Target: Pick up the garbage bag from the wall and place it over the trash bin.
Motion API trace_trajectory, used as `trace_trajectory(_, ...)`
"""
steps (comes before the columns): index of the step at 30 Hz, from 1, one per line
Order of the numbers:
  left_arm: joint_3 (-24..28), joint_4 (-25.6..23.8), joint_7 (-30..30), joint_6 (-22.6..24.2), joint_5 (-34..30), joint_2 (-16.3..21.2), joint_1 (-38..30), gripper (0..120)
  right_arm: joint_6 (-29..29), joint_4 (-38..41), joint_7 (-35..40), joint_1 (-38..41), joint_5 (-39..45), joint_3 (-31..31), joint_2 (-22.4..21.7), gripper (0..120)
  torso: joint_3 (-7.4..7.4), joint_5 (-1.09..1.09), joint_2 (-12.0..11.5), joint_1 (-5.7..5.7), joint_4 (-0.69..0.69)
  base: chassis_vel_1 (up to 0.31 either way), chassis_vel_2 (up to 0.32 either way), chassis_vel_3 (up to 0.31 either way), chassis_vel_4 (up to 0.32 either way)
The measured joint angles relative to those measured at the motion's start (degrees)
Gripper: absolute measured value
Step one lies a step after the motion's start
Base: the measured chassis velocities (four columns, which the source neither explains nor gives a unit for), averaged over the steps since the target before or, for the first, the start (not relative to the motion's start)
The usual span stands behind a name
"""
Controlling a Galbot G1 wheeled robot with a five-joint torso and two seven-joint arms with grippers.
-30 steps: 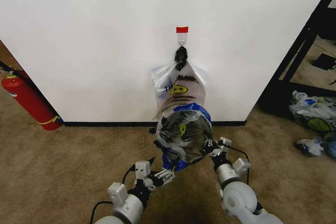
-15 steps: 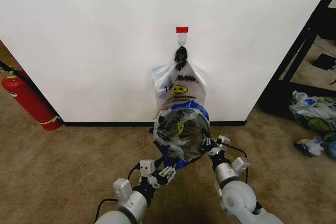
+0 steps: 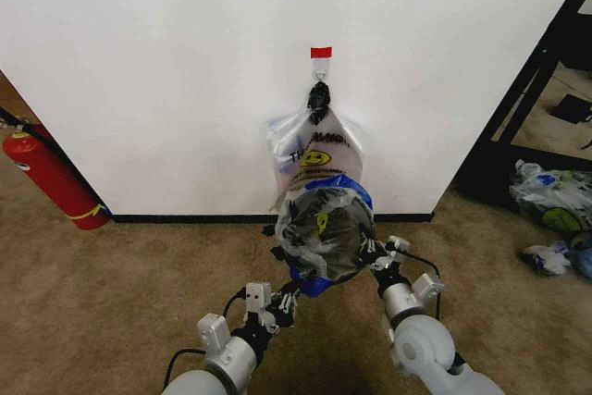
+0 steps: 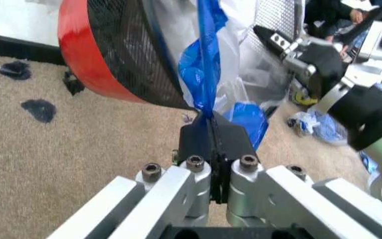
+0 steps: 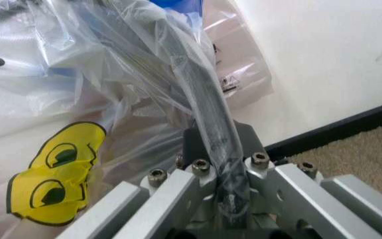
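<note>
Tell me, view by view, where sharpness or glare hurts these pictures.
Head view: evenly lit, the garbage bag glints over the trash bin. Left wrist view: left gripper crisp, background soft. Right wrist view: right gripper near and fairly crisp, wall bright.

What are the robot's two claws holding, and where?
Both hold the garbage bag spread over the trash bin. The left gripper pinches its blue edge; the right gripper clamps plastic at the rim.

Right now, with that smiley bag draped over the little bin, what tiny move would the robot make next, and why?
Probably draw the garbage bag further down: both the left gripper and right gripper pinch its film, and it covers the trash bin only partway.
</note>
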Motion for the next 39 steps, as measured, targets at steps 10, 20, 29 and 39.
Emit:
trace_trajectory(10, -0.4, 3.7, 5.7, -0.1, 6.3, 2.6, 0.4, 0, -1.8, 2.2, 1.0, -0.2, 6.0, 1.1, -0.5, 0, 0.0, 0.0, 0.0, 0.0, 0.0, 0.0, 0.0, 0.0, 0.0)
trace_trajectory(20, -1.5, 9.8, 4.9, -1.4, 12.2, 2.4, -3.5, 0, -3.0, 5.1, 0.8, -1.9, 8.6, 0.9, -1.8, 0, 0.0, -0.01, 0.0, 0.0, 0.0, 0.0, 0.0, 0.0, 0.0)
trace_trajectory(29, -2.7, 13.6, 1.2, -3.2, 15.0, 2.7, -5.4, 0, -3.4, 5.9, 0.8, -2.0, 9.6, 0.7, -2.6, 0, 0.0, 0.0, 0.0, 0.0, 0.0, 0.0, 0.0, 0.0, 0.0)
trace_trajectory(39, -3.4, 13.2, 0.4, -3.8, 14.7, 3.0, -5.3, 0, -2.8, 3.9, -0.9, -2.2, 5.6, -0.1, -3.0, 0, 0.0, 0.0, 0.0, 0.0, 0.0, 0.0, 0.0, 0.0, 0.0)
